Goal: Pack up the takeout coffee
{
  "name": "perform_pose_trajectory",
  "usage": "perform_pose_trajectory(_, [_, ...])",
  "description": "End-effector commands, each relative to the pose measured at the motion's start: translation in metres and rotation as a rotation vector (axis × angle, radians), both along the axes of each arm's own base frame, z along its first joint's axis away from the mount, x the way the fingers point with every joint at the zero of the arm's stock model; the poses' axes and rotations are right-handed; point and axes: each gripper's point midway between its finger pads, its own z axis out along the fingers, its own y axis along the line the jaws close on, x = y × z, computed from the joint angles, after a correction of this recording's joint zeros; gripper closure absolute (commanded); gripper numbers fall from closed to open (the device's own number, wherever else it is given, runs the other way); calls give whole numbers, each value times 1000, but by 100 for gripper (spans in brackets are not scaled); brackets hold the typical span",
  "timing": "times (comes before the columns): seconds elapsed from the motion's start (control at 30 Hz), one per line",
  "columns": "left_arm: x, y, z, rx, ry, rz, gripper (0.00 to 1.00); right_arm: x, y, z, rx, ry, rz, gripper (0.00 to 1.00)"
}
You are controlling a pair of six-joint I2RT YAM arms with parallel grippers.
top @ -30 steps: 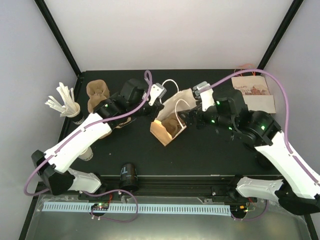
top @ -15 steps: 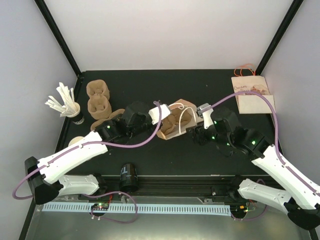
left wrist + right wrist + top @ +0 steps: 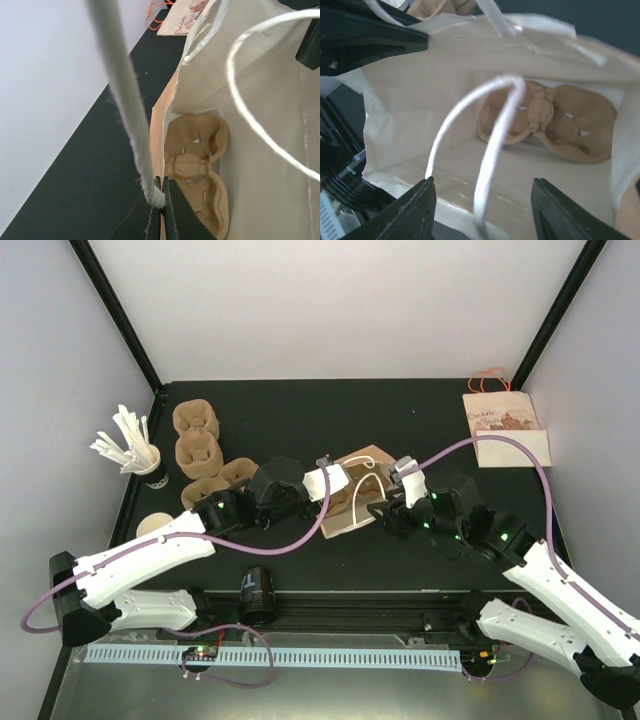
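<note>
Bag [image 3: 343, 512] tan — handles [image 3: 125, 100] white — cup carrier [image 3: 197, 170] brown, table [image 3: 300, 420] black.

The counter [image 3: 400, 420] is black and flat. A brown paper bag [image 3: 352, 490] is near the middle, open at the top. On the left side lie brown cup trays [image 3: 198, 452], close together. Just beside them, by the left edge, stands a cup of white sticks [image 3: 140, 458]. A round tan lid [image 3: 152, 525] lies nearer the front. A black cup [image 3: 257, 588] is at the front edge. A flat bag with pictures [image 3: 507, 430] lies far back on the right.
</note>
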Motion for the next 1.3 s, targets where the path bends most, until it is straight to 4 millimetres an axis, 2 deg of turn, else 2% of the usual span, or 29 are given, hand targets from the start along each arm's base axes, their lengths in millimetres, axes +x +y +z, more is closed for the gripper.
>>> perform_pose_trajectory(0.0, [-7, -2, 16, -37, -46, -26, 98, -4, 7, 16, 52, -77, 72, 51])
perform_pose_trajectory(0.1, [-9, -4, 15, -35, -57, -39, 98, -22, 17, 20, 90, -93, 200, 58])
perform_pose_trajectory(0.23, [-10, -4, 17, -39, -59, -35, 98, -65, 33, 21, 174, -124, 476, 65])
perform_pose_trajectory(0.37, [-9, -1, 21, -47, -66, -16, 98, -90, 39, 2, 204, -42, 614, 73])
perform_pose_trajectory(0.47, [-8, 1, 22, -51, -73, -10, 98, -103, 42, -17, 195, 26, 662, 73])
perform_pose_trajectory(0.6, [-6, 1, 25, -59, -85, 4, 98, -112, 45, -47, 142, 99, 672, 71])
perform_pose_trajectory(0.83, [-8, 4, 33, -87, -108, -3, 98, -121, 53, -86, 42, 192, 651, 64])
perform_pose_trajectory(1.07, [-19, 6, 24, -106, -99, -34, 98, -114, 61, -129, -120, 310, 579, 62])
perform_pose_trajectory(1.17, [-23, 4, 18, -116, -93, -54, 98, -112, 61, -134, -147, 322, 569, 60])
perform_pose_trajectory(1.27, [-26, 1, 12, -110, -61, -63, 98, -110, 60, -125, -140, 290, 559, 51])
